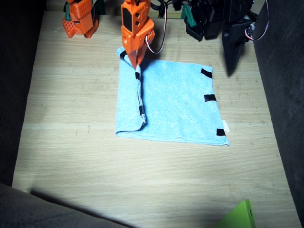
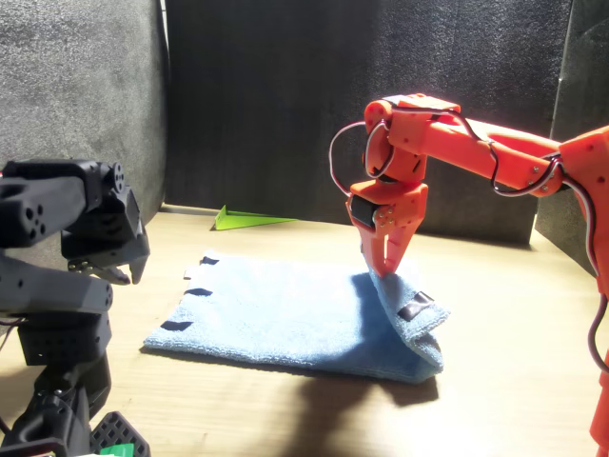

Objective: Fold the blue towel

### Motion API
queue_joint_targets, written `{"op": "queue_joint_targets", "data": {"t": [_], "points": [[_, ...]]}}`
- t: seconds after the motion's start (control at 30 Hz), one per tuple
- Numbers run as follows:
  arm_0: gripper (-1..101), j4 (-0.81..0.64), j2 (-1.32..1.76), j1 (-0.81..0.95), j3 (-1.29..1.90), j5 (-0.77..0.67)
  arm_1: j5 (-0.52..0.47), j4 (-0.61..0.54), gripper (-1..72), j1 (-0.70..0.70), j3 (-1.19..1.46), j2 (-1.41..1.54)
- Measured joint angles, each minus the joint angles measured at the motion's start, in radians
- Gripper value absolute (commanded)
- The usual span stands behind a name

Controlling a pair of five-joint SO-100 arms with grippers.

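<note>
The blue towel (image 1: 175,104) lies flat on the wooden table, with black tape tabs along its right edge and a small white tag (image 1: 226,127) at the near right corner. Its left edge is folded over into a raised ridge (image 1: 139,97). At the far end of that ridge, my right gripper (image 1: 136,65), the orange one, points straight down and is shut on the towel (image 2: 285,319); the front view shows its tips (image 2: 385,270) at the cloth. My left gripper (image 1: 231,59), the black one, hangs shut just beyond the towel's far right corner, touching nothing.
A green wedge-shaped object (image 1: 239,217) pokes in at the table's near right edge, also seen in the front view (image 2: 249,219). Dark panels wall in the table (image 1: 95,180) on both sides. Bare wood stretches in front of the towel.
</note>
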Motion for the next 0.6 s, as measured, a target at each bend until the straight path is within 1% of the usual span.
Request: {"op": "queue_joint_targets", "data": {"t": [0.2, 0.4, 0.6], "points": [[5, 0.006, 0.031, -0.008, 0.017, 0.0, -0.031, -0.002, -0.2, -0.031, -0.095, -0.098], [5, 0.006, 0.031, -0.006, 0.017, 0.0, -0.032, 0.002, -0.2, -0.011, -0.095, -0.11], [5, 0.006, 0.031, -0.008, 0.017, 0.0, -0.035, 0.0, -0.2, 0.043, -0.095, -0.155]]}}
